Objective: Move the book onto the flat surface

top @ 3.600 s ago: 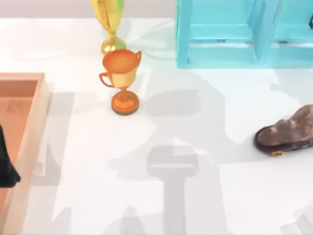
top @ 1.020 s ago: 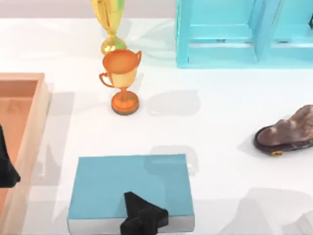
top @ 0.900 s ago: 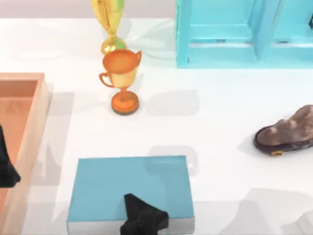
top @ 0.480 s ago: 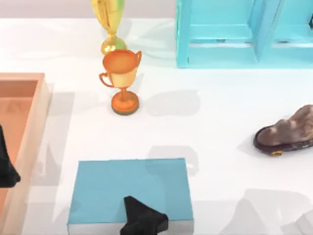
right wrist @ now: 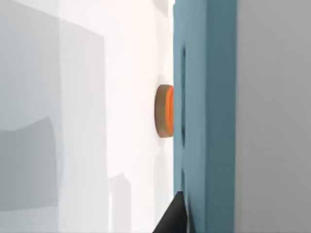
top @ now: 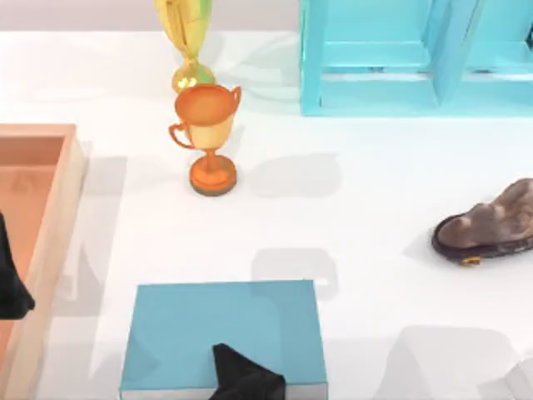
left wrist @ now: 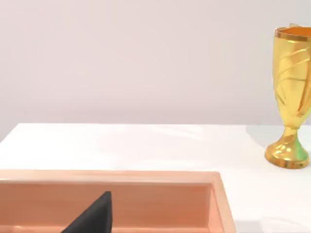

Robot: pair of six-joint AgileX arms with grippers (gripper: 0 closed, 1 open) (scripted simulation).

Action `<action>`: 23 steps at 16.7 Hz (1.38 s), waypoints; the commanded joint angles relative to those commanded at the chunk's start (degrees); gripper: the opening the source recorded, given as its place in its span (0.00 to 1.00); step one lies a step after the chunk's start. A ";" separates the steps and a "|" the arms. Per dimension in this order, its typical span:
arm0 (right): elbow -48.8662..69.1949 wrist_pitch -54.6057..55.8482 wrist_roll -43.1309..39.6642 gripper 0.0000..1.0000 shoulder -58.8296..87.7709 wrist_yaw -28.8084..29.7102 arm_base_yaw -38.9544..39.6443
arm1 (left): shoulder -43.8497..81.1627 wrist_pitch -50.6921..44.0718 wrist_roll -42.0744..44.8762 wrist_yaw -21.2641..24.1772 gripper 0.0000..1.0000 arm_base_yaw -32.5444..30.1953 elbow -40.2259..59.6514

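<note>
Book nears the tabletop
Right hand (top: 243,382) grips the book (top: 221,329) low over the tabletop (top: 366,208); release remains.

Book (top: 221,333) flat at near centre-left, right gripper (top: 241,383) on its near edge. Open white tabletop (top: 366,217) between book and far objects, and right of the book up to the brown shoe (top: 487,225) at the right edge. Orange trophy (top: 208,137) stands far of the book, gold trophy (top: 187,42) just behind it. Turquoise shelf unit (top: 416,54) blocks far right. Wooden tray (top: 58,217) walls the left side; left gripper (top: 10,283) parked over it.
</note>
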 joint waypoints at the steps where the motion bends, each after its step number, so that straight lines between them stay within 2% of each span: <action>1: -0.20 0.61 0.05 0.00 0.44 -0.04 -0.07 | 0.00 0.00 0.00 0.00 1.00 0.00 0.00; 5: -0.24 0.70 0.06 0.00 0.51 -0.06 -0.10 | 0.00 0.00 0.00 0.00 1.00 0.00 0.00; 18: -0.24 0.70 0.06 0.98 0.51 -0.06 -0.10 | 0.00 0.00 0.00 0.00 1.00 0.00 0.00; 23: -0.24 0.70 0.06 1.00 0.51 -0.06 -0.10 | 0.00 0.00 0.00 0.00 1.00 0.00 0.00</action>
